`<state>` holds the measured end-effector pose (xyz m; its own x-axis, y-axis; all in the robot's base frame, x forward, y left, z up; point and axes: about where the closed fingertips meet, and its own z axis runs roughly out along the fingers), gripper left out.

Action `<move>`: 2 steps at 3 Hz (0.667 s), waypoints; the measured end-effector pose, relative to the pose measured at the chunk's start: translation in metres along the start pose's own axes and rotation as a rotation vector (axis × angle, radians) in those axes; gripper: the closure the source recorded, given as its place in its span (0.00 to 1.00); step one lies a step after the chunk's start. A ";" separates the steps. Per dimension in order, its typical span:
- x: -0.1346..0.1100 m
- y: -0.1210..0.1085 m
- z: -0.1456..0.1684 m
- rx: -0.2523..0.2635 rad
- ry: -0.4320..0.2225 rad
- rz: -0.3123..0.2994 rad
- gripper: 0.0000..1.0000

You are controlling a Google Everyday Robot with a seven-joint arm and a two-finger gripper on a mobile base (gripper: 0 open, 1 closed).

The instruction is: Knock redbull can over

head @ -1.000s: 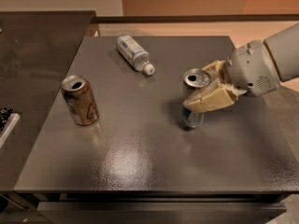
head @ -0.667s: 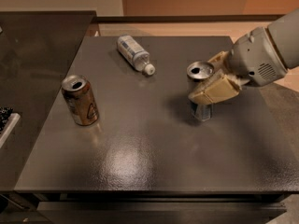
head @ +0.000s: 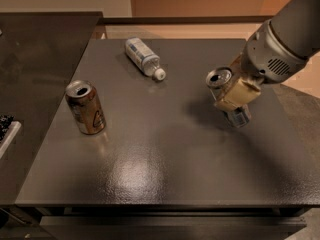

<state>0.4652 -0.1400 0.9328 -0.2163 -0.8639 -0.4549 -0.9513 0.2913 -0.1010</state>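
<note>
– On the right side of the table [head: 150, 174], where's the redbull can [head: 220, 78]?
– Tilted, its open top leaning left.
– And the gripper [head: 231, 95]?
– Right there, its jaws closed around the can's middle, holding it

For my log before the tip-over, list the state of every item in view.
Redbull can: tilted, top leaning left, not yet flat.
Brown can: standing upright.
Plastic bottle: lying on its side, white cap on.
Gripper: at the Redbull can, on the right.
</note>
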 end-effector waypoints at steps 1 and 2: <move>0.016 -0.004 0.008 0.005 0.150 -0.013 0.82; 0.031 -0.007 0.016 0.004 0.271 -0.038 0.59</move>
<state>0.4692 -0.1626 0.9048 -0.2321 -0.9524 -0.1975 -0.9590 0.2580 -0.1172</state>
